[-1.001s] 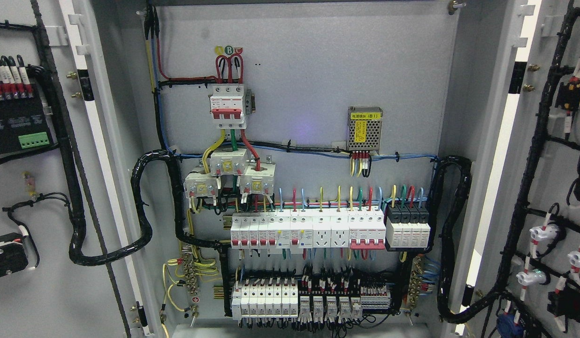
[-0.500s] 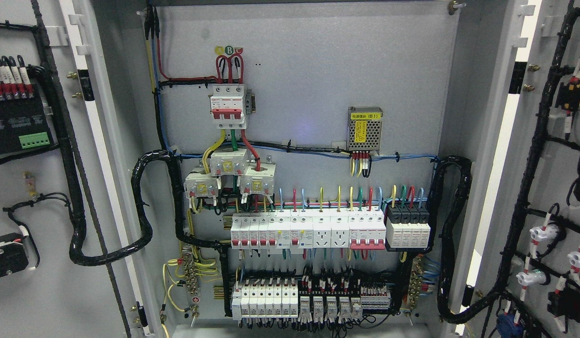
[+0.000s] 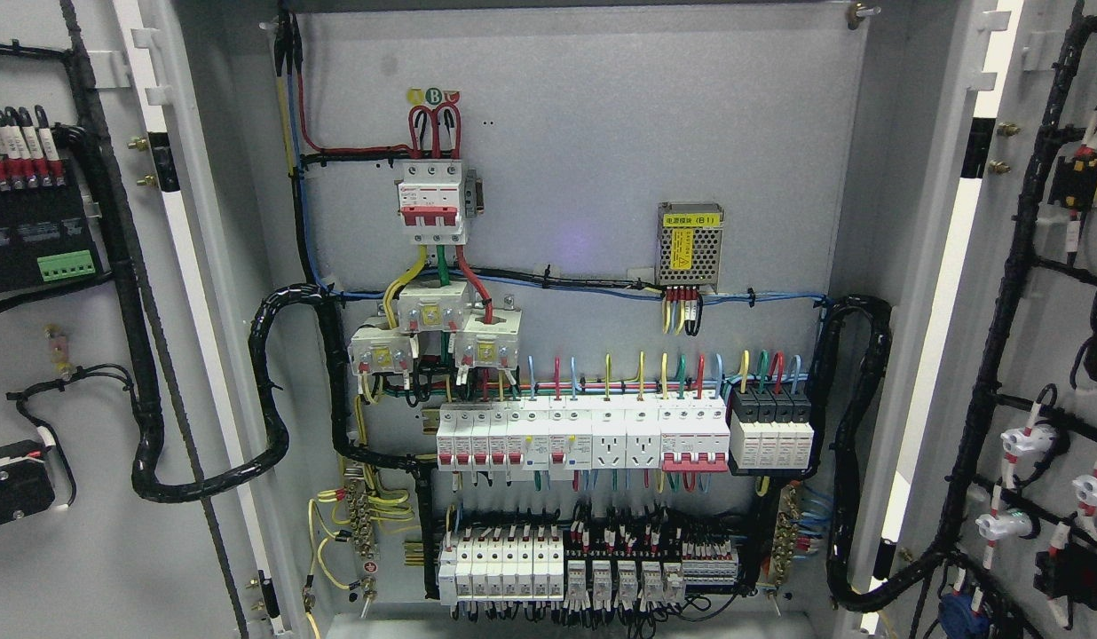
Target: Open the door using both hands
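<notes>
Both grey doors of the electrical cabinet stand swung wide. The left door (image 3: 87, 568) fills the left edge, its inner face carrying black cable bundles and a black terminal block. The right door (image 3: 1045, 293) fills the right edge, its inner face hung with black wiring and white lamp sockets. Between them the cabinet's back panel (image 3: 584, 133) shows in full. Neither of my hands nor any part of an arm appears in the head view.
On the back panel sit a red-handled main breaker (image 3: 433, 200), a metal power supply (image 3: 689, 244), a row of white breakers (image 3: 584, 435) and a lower terminal row (image 3: 584, 568). Thick black cable looms (image 3: 273, 399) loop from each door hinge side into the cabinet.
</notes>
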Robot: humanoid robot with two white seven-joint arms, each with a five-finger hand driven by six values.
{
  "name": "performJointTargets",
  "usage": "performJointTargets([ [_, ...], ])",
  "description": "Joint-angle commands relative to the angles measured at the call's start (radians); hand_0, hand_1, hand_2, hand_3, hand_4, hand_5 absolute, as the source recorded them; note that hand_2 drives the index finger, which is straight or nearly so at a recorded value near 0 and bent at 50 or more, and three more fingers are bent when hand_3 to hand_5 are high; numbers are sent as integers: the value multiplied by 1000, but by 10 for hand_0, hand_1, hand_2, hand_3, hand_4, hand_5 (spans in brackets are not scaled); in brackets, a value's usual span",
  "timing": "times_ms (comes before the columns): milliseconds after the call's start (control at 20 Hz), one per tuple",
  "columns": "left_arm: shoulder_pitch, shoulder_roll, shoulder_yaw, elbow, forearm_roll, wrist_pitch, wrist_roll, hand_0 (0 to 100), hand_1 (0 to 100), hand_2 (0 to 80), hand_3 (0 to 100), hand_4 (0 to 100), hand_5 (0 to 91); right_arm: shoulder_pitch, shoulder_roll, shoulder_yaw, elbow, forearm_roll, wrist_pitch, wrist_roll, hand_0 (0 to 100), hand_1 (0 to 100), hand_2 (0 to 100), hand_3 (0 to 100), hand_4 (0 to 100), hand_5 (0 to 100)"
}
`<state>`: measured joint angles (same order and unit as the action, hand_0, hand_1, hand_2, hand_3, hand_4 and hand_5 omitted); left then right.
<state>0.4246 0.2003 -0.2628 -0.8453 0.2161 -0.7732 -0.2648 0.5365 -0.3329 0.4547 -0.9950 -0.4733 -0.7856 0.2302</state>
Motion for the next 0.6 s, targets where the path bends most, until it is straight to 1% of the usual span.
performJointTargets([
  [0,-79,-154,62,469,-4,38,4,0,0,0,0,33,0,-13,77,4,363,4,-341,3,0,0,0,0,0,0],
  [100,-96,-170,73,509,-4,110,4,0,0,0,0,33,0,-45,94,-2,430,2,-232,3,0,0,0,0,0,0],
  [150,-102,-174,74,518,-3,136,4,0,0,0,0,33,0,-59,98,-16,458,1,-190,3,0,0,0,0,0,0],
  [200,-108,-182,82,531,-1,161,4,0,0,0,0,33,0,-75,110,-39,482,4,-158,3,0,0,0,0,0,0],
  [300,-130,-197,114,569,-1,221,4,0,0,0,0,32,0,-111,147,-88,545,7,-98,5,0,0,0,0,0,0],
  [400,-170,-202,146,612,-1,306,4,0,0,0,0,32,0,-160,179,-111,617,8,-28,5,0,0,0,0,0,0],
  [550,-204,-205,172,627,-1,441,6,0,0,0,0,32,0,-231,224,-136,714,7,121,5,0,0,0,0,0,0],
])
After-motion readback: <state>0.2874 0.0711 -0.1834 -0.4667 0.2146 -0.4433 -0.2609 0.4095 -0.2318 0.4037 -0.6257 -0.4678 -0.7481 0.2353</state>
